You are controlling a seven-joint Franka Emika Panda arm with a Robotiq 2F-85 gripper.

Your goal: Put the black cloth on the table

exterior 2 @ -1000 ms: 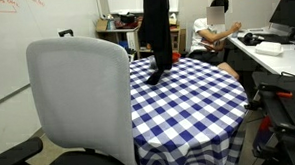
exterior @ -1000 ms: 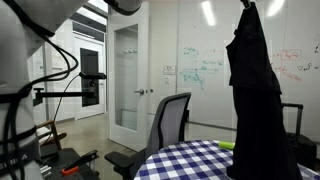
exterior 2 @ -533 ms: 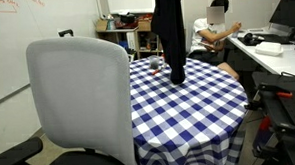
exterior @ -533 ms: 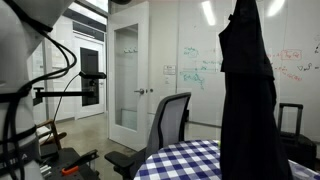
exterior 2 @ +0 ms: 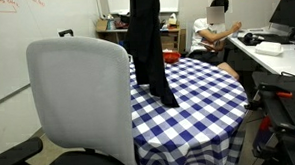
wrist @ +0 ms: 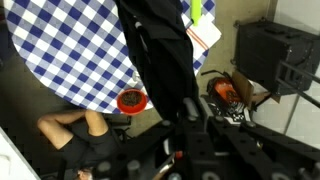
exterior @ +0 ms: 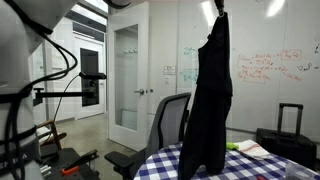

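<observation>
the gripper [wrist: 192,116] is clamped on the top of the black cloth [exterior: 208,100], its fingers closed around a bunched fold of fabric (in the wrist view the dark fingers and dark fabric blend together, so the exact pinch line is hard to make out). the cloth hangs from that one point, high above the table [exterior 2: 194,115], in a long narrow drape. in an exterior view its lower end touches the checked tabletop on the side of the table nearest the grey office chair [exterior 2: 78,101], the hem bent a little where it meets the surface. the rest of the fabric is in the air above the table. the chair stands just beside the table. a white cloth with red stripes and a yellow-green stick-shaped object lie on the table beyond the black cloth. a black suitcase [exterior: 284,135] stands behind the table. a seated person [exterior 2: 217,29] is past the table's far side, well apart from the cloth.
</observation>
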